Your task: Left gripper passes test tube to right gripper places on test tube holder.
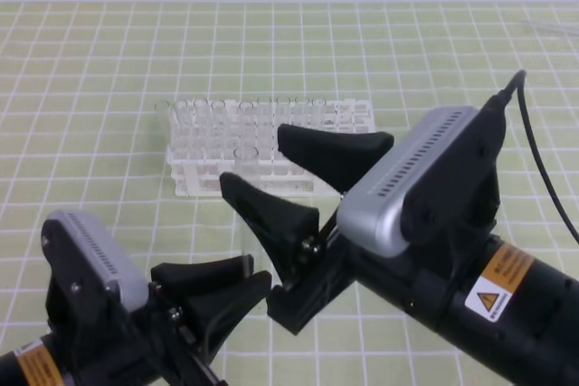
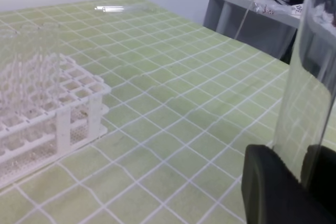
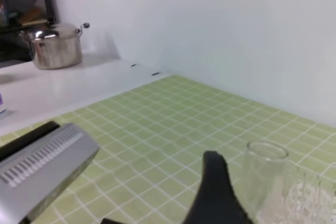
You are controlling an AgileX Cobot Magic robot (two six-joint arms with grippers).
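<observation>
Two arms fill our foreground over the green checked cloth (image 1: 109,70). Our right gripper (image 1: 303,174) has its jaws spread wide, one to each side of the upright test tube (image 1: 246,201), not touching it. Our left gripper (image 1: 217,288) pinches that tube at its lower end. Behind them we see the test tube holder (image 1: 194,174), already stocked with tubes.
</observation>
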